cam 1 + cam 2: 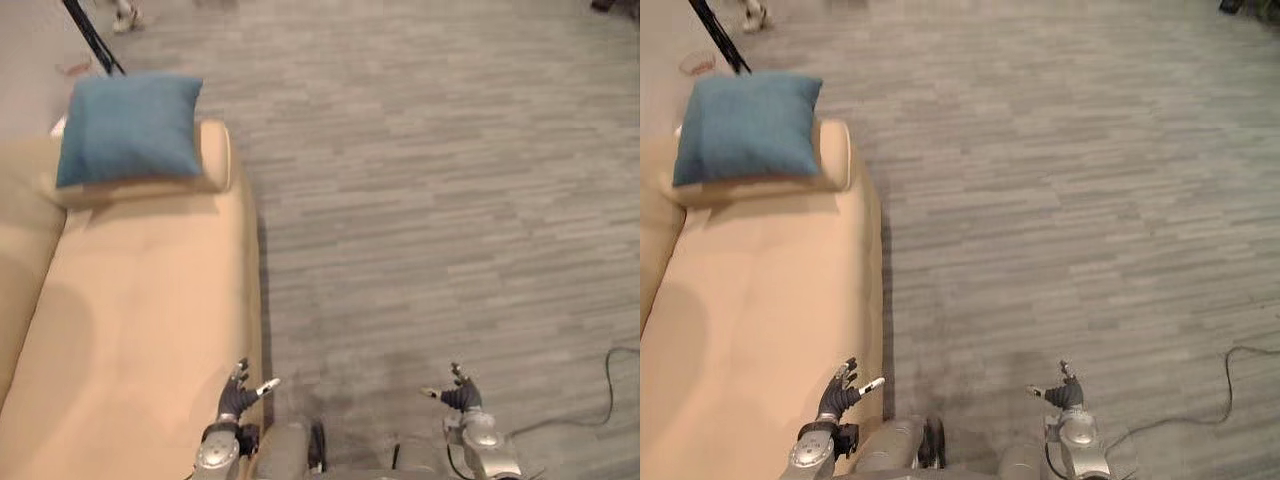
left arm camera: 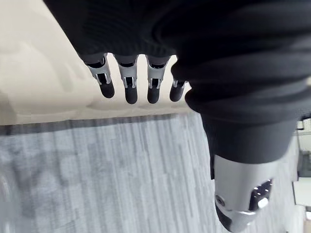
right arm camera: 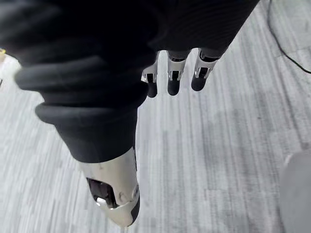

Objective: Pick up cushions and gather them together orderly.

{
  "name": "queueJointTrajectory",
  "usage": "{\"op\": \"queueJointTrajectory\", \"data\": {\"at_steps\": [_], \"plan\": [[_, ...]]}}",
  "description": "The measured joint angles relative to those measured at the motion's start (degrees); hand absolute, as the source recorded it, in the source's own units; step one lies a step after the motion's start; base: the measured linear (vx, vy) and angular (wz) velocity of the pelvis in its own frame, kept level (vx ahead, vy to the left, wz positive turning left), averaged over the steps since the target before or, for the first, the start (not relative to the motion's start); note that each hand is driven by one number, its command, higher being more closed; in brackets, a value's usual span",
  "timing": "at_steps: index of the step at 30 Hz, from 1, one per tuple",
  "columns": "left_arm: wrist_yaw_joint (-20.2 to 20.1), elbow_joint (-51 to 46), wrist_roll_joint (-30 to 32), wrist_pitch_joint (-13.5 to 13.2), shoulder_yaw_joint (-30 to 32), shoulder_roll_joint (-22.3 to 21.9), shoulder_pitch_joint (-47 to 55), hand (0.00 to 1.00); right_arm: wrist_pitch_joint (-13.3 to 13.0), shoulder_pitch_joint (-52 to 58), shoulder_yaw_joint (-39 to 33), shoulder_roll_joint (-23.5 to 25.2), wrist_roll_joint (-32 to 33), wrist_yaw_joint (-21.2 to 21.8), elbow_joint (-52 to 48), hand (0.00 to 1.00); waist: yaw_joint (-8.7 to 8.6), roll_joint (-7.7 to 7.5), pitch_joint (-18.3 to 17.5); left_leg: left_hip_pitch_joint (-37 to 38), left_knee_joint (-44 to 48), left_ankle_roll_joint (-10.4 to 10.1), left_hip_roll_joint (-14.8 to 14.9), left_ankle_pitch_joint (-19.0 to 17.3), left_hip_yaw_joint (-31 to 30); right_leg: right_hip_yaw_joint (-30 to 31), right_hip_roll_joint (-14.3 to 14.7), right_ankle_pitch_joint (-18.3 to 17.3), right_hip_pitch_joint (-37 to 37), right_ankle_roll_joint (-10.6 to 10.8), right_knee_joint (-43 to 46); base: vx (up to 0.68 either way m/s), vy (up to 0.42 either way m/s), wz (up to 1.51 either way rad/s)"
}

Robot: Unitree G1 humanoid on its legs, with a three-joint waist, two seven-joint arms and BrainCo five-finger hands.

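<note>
A blue square cushion (image 1: 130,126) leans on the far armrest (image 1: 215,152) of a tan sofa (image 1: 140,310) at the upper left. My left hand (image 1: 240,392) hangs open at the bottom, over the sofa's near front edge, holding nothing. My right hand (image 1: 460,393) hangs open over the grey floor, also with nothing in it. Both hands are far from the cushion. In the left wrist view the fingers (image 2: 129,85) point at the sofa's edge; in the right wrist view the fingers (image 3: 174,80) point at bare floor.
Grey carpet floor (image 1: 450,180) spreads to the right of the sofa. A black stand leg (image 1: 92,38) and a person's shoe (image 1: 127,17) are beyond the sofa at the top left.
</note>
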Motion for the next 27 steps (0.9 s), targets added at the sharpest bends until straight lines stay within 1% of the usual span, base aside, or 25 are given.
{"op": "queueJointTrajectory", "data": {"at_steps": [1, 3, 4, 5, 6, 7, 8, 9, 10, 11, 12, 13, 15, 16, 17, 18, 19, 20, 21, 22, 23, 24, 25, 26, 27], "plan": [[0.5, 0.04, -0.07, 0.01, 0.01, 0.57, -0.7, 0.0, 0.0, -0.56, -0.16, -0.01, 0.0, 0.02, 0.0, 0.0, -0.18, 0.24, 0.13, 1.95, -2.15, -0.01, -0.04, 0.0, -0.72, -4.07, 0.15, -0.93, -3.25, -1.57, -2.95, 0.56, 0.036, 0.13], [0.52, 0.59, -0.07, 0.05, -0.02, 1.16, -2.38, 0.0, 0.05, -1.58, -1.52, -0.52, 0.04, 0.02, 0.12, 0.0, -1.39, 1.23, 0.84, 5.33, -4.88, -0.7, 0.36, 0.41, -2.71, -8.66, 1.54, -0.58, -7.67, -2.11, -15.14, 0.63, 0.006, 0.43], [0.53, 1.86, 0.01, 0.1, 0.02, 0.84, -4.37, 0.0, 0.26, -1.66, -2.17, -1.89, 0.12, 0.01, 0.25, 0.0, -2.42, 2.6, 1.94, 8.86, -6.54, -2.39, 1.56, 0.77, -3.82, -8.2, 4.42, 4.22, -8.74, -2.0, -29.43, 0.6, -0.032, 0.55], [0.55, 1.85, 0.02, 0.09, 0.05, 0.66, -4.52, 0.0, 0.39, -1.62, -2.33, -2.19, 0.17, 0.01, 0.25, 0.0, -2.83, 2.76, 2.04, 10.06, -7.07, -3.27, 1.66, 0.67, -4.48, -7.76, 5.34, 6.77, -9.07, -1.98, -34.52, 0.78, -0.079, 0.63], [0.66, 1.97, 0.05, 0.09, 0.13, 0.51, -5.04, 0.0, 0.79, -1.39, -2.75, -2.32, 0.2, -0.04, 0.23, 0.0, -2.94, 2.29, 2.1, 12.65, -7.54, -5.83, 1.69, -0.1, -5.72, -5.95, 6.65, 12.62, -9.81, -1.9, -43.5, 0.59, -0.1, 0.42], [0.75, 1.98, 0.06, 0.08, 0.22, 0.6, -5.24, 0.0, 0.97, -1.26, -3.0, -2.28, 0.21, -0.04, 0.23, 0.0, -2.88, 1.74, 1.99, 14.14, -7.59, -7.28, 1.68, -0.92, -6.5, -4.57, 7.28, 15.29, -10.2, -2.14, -46.86, 0.59, -0.128, 0.55], [0.83, 2.04, 0.07, 0.08, 0.6, 1.08, -5.28, 0.0, 1.21, -0.94, -3.06, -2.2, 0.23, -0.04, 0.21, 0.0, -3.01, 0.87, 1.83, 16.04, -7.3, -9.19, 1.74, -2.04, -7.62, -3.19, 7.49, 17.04, -10.22, -2.65, -49.34, 0.8, -0.236, 0.78], [0.84, 2.8, 0.1, 0.1, 0.59, 0.47, -5.42, 0.0, 1.56, -0.16, -3.51, -2.71, 0.25, -0.02, 0.26, 0.0, -3.65, 1.46, 1.32, 17.93, -4.77, -10.69, 3.41, -3.2, -10.27, -0.73, 7.9, 26.28, -10.35, -5.72, -45.34, 0.94, -0.292, 0.89], [0.82, 2.91, 0.1, 0.09, 0.44, -0.75, -5.48, 0.0, 1.71, -0.53, -3.91, -3.17, 0.27, -0.03, 0.24, 0.0, -3.83, 3.77, 0.92, 16.47, 0.42, -12.46, 6.04, -2.06, -11.05, -2.03, 9.29, 24.44, -11.44, -7.29, -39.18, 0.8, -0.248, 0.71], [0.81, 2.85, 0.09, 0.04, 0.43, -1.21, -5.39, 0.0, 1.77, -1.03, -4.12, -3.16, 0.33, 0.0, 0.18, 0.0, -3.85, 4.85, 0.62, 14.41, 4.85, -13.41, 7.79, -0.05, -11.18, -3.31, 10.12, 22.46, -11.37, -7.74, -36.93, 0.75, -0.257, 0.36], [0.77, 3.03, 0.07, 0.06, 0.67, -1.55, -5.67, 0.0, 1.81, -2.09, -3.82, -2.68, 0.53, 0.09, -0.12, 0.0, -3.4, 5.02, 0.7, 8.06, 17.93, -12.57, 9.96, 10.15, -10.62, -4.28, 11.02, 18.2, -9.6, -8.59, -34.6, 0.59, -0.218, 0.16], [0.71, 3.03, 0.07, 0.05, 0.67, -1.95, -5.56, 0.0, 1.77, -2.27, -3.01, -2.75, 0.82, 0.02, -0.98, 0.0, -2.32, 5.27, 1.02, 3.41, 28.01, -12.4, 12.81, 16.15, -9.66, -4.97, 12.2, 16.47, -6.04, -8.98, -35.92, 0.88, -0.302, 0.17], [0.65, 3.1, 0.03, 0.1, 0.77, -2.02, -5.58, 0.0, 1.76, -3.41, -2.92, -2.27, 1.5, -0.05, -1.32, 0.0, -1.58, 4.73, 2.44, -3.45, 41.62, -7.44, 16.71, 11.05, -6.02, -5.35, 13.78, 15.07, 1.87, -9.58, -39.65, 0.67, -0.163, 0.14], [0.58, 2.88, -0.05, 0.14, 0.7, -2.1, -5.19, 0.0, 1.34, -3.66, -3.08, -2.22, 2.22, -0.1, -1.62, 0.0, -0.7, 3.32, 2.96, -8.43, 42.73, -6.43, 15.56, 7.35, -3.48, -5.38, 13.18, 14.89, 8.31, -9.66, -43.75, 0.59, -0.091, 0.17], [0.58, 2.62, -0.05, 0.12, 0.71, -2.09, -4.94, 0.0, 1.1, -3.63, -3.09, -2.21, 2.62, -0.12, -1.72, 0.0, -0.43, 2.97, 2.93, -10.06, 41.41, -6.22, 14.8, 6.63, -2.65, -5.53, 12.73, 14.89, 10.22, -9.64, -45.1, 0.68, -0.073, 0.18], [0.57, 1.84, -0.07, 0.1, 0.77, -2.05, -4.75, 0.0, 0.68, -3.65, -3.42, -2.72, 2.68, -0.13, -1.85, 0.0, 0.45, 1.96, 3.22, -14.43, 34.41, -5.79, 12.88, 5.43, -0.44, -5.89, 11.67, 14.27, 13.85, -8.69, -47.98, 0.52, -0.003, 0.17], [0.57, 1.22, -0.08, 0.07, 0.91, -1.91, -4.63, 0.0, 0.54, -3.79, -3.61, -3.22, 2.71, -0.18, -1.85, 0.0, 0.83, 1.63, 3.37, -17.89, 26.88, -5.75, 11.29, 5.45, 0.91, -6.6, 10.6, 12.41, 16.3, -6.03, -49.78, 0.51, 0.026, 0.17], [0.57, 1.22, -0.08, 0.09, 1.04, -2.08, -4.52, 0.0, 0.53, -3.8, -3.67, -3.71, 2.78, -0.23, -1.81, 0.0, 1.03, 2.19, 3.39, -19.06, 21.62, -6.09, 10.88, 5.68, 1.63, -7.19, 10.4, 11.53, 17.32, -4.74, -50.26, 0.39, 0.061, 0.21], [0.53, 1.09, -0.08, 0.12, 1.14, -2.52, -4.07, 0.0, 0.54, -3.67, -3.64, -4.59, 2.98, -0.27, -1.44, 0.0, 0.93, 3.45, 3.34, -19.48, 11.49, -8.01, 10.4, 7.42, 2.86, -8.14, 10.47, 10.38, 18.78, -3.54, -50.55, 0.51, 0.172, 0.24], [0.52, 1.09, -0.08, 0.16, 1.77, -3.13, -2.94, 0.0, 0.82, -3.08, -4.47, -4.9, 3.04, -0.3, -1.02, 0.0, 1.4, 5.32, 3.14, -18.18, -0.35, -2.74, 10.3, 18.5, 7.15, -8.75, 11.65, 7.91, 22.2, -1.29, -50.56, 0.54, 0.183, 0.3], [0.54, 1.22, -0.05, 0.44, 2.21, -2.99, -2.91, 0.0, 1.15, -3.15, -4.5, -3.85, 3.04, -0.39, -0.16, 0.0, 1.55, 4.35, 3.03, -17.01, -0.45, -1.17, 9.04, 17.94, 8.31, -8.58, 10.38, 7.32, 23.41, -1.22, -50.56, 0.67, 0.227, 0.6], [0.52, 0.52, -0.05, 0.57, 3.58, -2.66, -2.47, 0.0, 1.36, -2.89, -4.12, -2.78, 3.03, -0.23, 0.32, 0.0, 1.42, 1.84, 1.87, -17.46, 0.0, -0.4, 7.42, 15.51, 12.25, -9.95, 8.44, 7.06, 23.74, -0.95, -50.51, 0.56, 0.172, 0.66], [0.51, 0.18, -0.04, 0.63, 4.01, -2.93, -2.55, 0.0, 1.36, -3.01, -4.14, -2.72, 3.03, -0.25, 0.35, 0.0, 1.54, 1.57, 1.74, -17.92, 1.67, 0.74, 7.86, 13.61, 12.95, -10.44, 8.17, 6.54, 23.98, -0.2, -50.09, 0.64, 0.219, 0.66], [0.48, -0.03, -0.04, 0.88, 4.76, -3.44, -2.42, 0.0, 1.36, -3.74, -4.1, -2.76, 2.88, -0.18, 0.83, 0.0, 2.37, 0.8, 1.87, -18.94, 6.47, 2.63, 7.9, 9.73, 12.55, -10.45, 6.63, 4.95, 23.93, 2.28, -46.55, 0.52, 0.199, 0.38], [0.44, 0.12, -0.04, 1.29, 5.08, -3.93, -1.87, 0.0, 1.36, -4.4, -4.13, -2.8, 2.57, -0.19, 1.07, 0.0, 2.55, 0.63, 1.79, -18.39, 8.35, 3.14, 7.36, 7.45, 12.3, -10.18, 5.09, 3.9, 23.66, 3.93, -42.23, 0.61, 0.309, 0.39]]}}
